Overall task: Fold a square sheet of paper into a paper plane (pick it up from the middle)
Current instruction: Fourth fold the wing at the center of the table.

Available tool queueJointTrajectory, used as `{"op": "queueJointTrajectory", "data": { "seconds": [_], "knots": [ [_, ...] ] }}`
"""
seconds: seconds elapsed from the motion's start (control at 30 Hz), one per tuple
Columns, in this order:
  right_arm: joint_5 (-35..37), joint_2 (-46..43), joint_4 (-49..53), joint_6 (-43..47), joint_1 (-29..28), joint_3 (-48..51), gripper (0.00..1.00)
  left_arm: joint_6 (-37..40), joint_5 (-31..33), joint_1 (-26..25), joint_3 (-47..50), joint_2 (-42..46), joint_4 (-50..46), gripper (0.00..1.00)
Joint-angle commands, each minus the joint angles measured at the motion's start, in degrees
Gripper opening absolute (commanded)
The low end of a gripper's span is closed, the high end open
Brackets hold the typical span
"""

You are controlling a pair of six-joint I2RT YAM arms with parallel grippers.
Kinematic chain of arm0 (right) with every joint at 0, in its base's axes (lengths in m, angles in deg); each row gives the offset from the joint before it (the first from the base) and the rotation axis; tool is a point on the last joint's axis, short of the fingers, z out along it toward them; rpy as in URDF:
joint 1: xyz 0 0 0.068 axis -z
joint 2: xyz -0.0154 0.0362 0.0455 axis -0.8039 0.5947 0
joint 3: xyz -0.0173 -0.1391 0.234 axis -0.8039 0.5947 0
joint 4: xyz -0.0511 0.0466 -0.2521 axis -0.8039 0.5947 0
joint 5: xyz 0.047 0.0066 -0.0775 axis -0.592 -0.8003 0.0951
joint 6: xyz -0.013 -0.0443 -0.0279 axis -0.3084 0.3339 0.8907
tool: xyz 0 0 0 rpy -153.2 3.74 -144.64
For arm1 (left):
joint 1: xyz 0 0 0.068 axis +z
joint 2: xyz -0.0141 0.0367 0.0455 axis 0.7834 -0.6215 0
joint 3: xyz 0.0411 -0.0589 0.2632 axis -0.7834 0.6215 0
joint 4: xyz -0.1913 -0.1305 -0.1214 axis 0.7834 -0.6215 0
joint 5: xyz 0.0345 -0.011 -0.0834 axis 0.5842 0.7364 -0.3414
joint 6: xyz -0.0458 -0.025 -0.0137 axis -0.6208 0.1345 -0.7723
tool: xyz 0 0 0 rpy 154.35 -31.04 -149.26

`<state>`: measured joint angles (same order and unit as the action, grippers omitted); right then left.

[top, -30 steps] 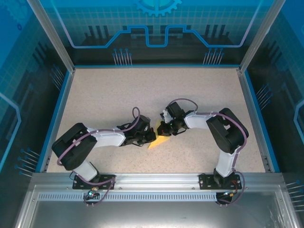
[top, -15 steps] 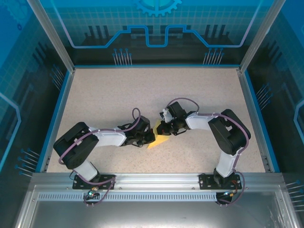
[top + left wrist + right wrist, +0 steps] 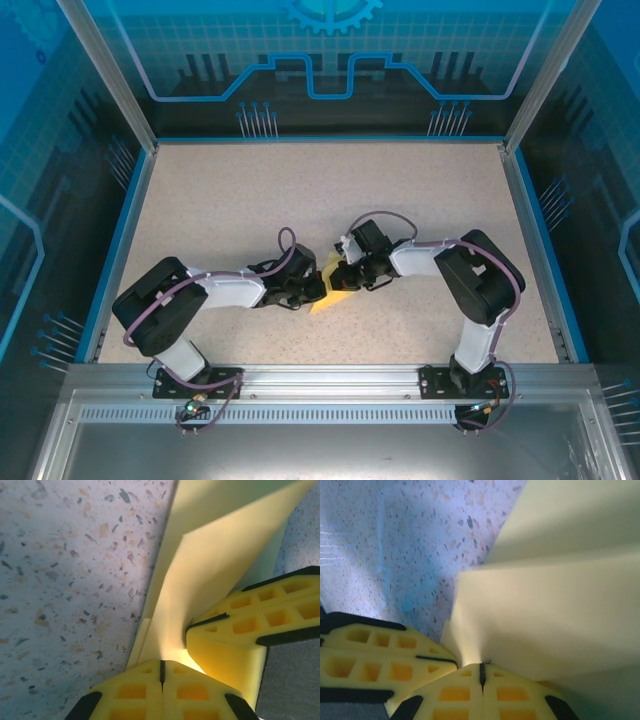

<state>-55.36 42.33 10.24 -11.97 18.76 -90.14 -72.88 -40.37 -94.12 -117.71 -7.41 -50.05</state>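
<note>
The pale-yellow sheet of paper [image 3: 324, 302] lies folded into a pointed wedge at the middle of the speckled table [image 3: 300, 190], between both grippers. My left gripper [image 3: 321, 288] reaches in from the left and is shut on the paper's near edge [image 3: 210, 565]; its jaws [image 3: 161, 666] meet with no gap. My right gripper [image 3: 344, 279] comes from the right and is shut [image 3: 481, 669] on the folded layers [image 3: 550, 605]. The two gripper tips sit almost touching: the right fingers [image 3: 235, 640] show beside the left jaws, and the left fingers [image 3: 380, 655] beside the right jaws.
A blue rim [image 3: 128, 215] and framed transparent walls enclose the table on the left, back and right. An aluminium rail [image 3: 330, 375] carrying both arm bases runs along the near edge. Open tabletop lies behind and to both sides of the paper.
The right gripper has shifted slightly nearer and lower over the paper. The left arm has barely moved. Both grippers stay shut.
</note>
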Motion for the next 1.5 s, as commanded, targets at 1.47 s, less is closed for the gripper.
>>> {"op": "queueJointTrajectory", "data": {
  "seconds": [1.47],
  "knots": [
    [1.09, 7.2, 2.9, 1.96, 9.69, -7.69, 0.02, 0.75, 0.61, -0.13, 0.55, -1.38, -15.18, 0.0]
  ]
}}
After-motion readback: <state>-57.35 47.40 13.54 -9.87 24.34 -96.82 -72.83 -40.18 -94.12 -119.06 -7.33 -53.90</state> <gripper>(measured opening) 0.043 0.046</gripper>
